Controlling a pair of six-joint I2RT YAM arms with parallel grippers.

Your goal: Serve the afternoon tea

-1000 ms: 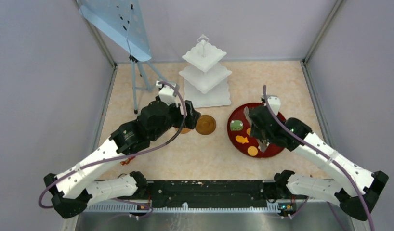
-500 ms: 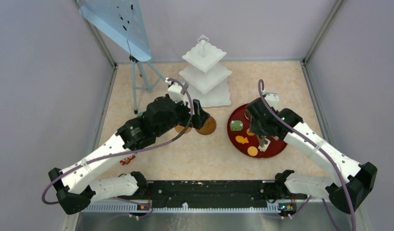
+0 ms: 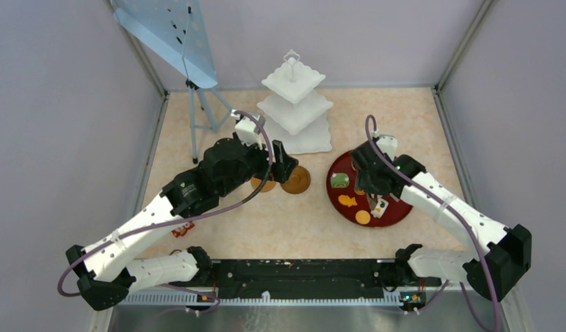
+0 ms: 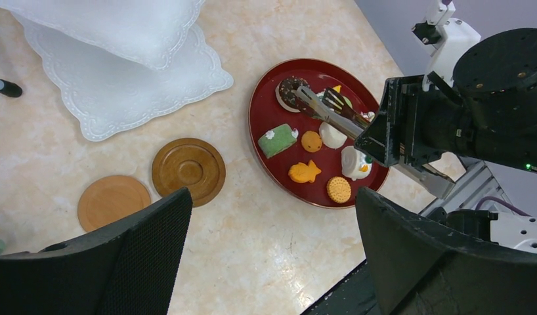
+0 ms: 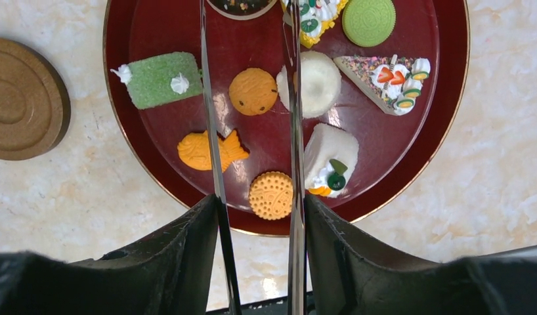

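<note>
Toy sweets lie on a dark-red tray (image 5: 410, 164): a green cake (image 5: 157, 80), an orange fish (image 5: 203, 150), a round orange cookie (image 5: 253, 91), a biscuit (image 5: 270, 195), a white cream slice (image 5: 330, 157), a strawberry wedge (image 5: 384, 75) and a chocolate tart (image 4: 292, 92). My right gripper (image 5: 260, 203) hovers over the tray's near edge, holding long metal tongs (image 5: 213, 131). Their two arms stand apart and reach toward the tart. My left gripper (image 4: 272, 203) is open and holds nothing, above the wooden saucers left of the tray (image 3: 394, 214).
A white three-tier stand (image 3: 294, 104) sits at the back centre. Two wooden saucers (image 4: 188, 170) (image 4: 113, 201) lie in front of it, by the left gripper. A blue panel on a tripod (image 3: 190, 104) occupies the back left. A small red-orange item (image 3: 182, 229) lies beside the left arm.
The right gripper has moved a little lower over the tray, and the tongs' arms have spread apart. The left gripper has shifted slightly toward the stand and stayed open.
</note>
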